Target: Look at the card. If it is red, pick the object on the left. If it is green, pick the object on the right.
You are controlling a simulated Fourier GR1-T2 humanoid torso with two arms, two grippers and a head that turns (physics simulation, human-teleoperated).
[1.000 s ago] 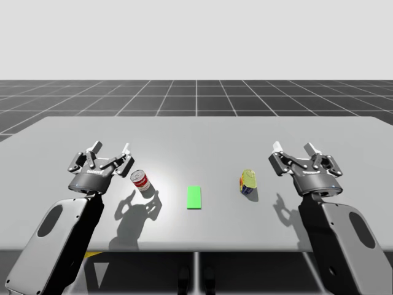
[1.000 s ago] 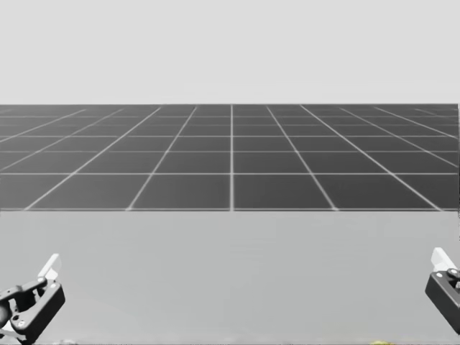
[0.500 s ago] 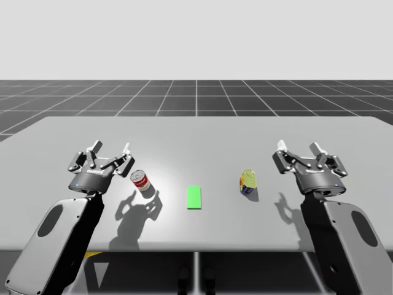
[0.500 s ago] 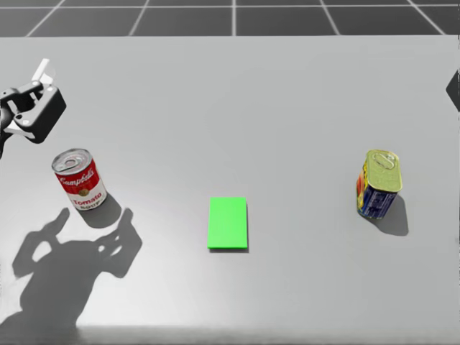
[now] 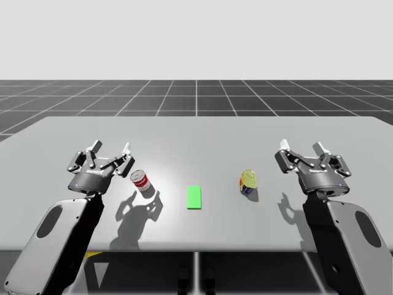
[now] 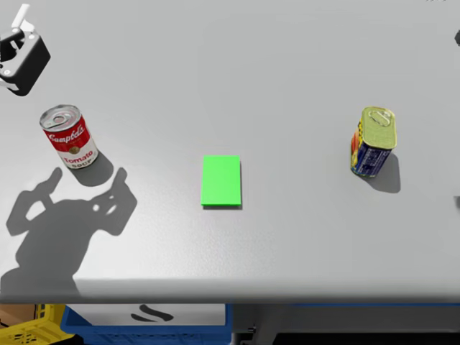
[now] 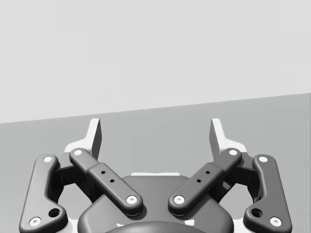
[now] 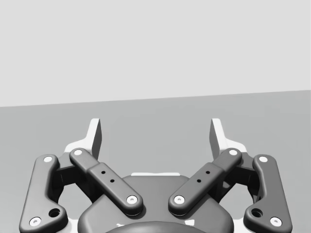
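Note:
A green card (image 5: 194, 197) (image 6: 221, 180) lies flat at the middle of the grey table (image 5: 196, 132). To its left a red and white can (image 5: 141, 182) (image 6: 68, 136) stands upright. To its right stands a blue tin with a yellow top (image 5: 249, 182) (image 6: 374, 142). My left gripper (image 5: 112, 147) (image 7: 156, 136) hovers open, left of and behind the red can, holding nothing. One of its fingers (image 6: 22, 14) shows in the head view. My right gripper (image 5: 301, 146) (image 8: 156, 136) hovers open, right of and behind the tin, with nothing between its fingers.
Below the table's front edge I see a blue crate (image 6: 151, 323) and a yellow crate (image 6: 25, 332). Bare tabletop stretches behind the objects to the far edge. Shadows of both arms fall on the table near the cans.
My head has turned downward, bringing the card and both cans into the head view. My right gripper has drifted slightly to the right. The left arm has stayed put.

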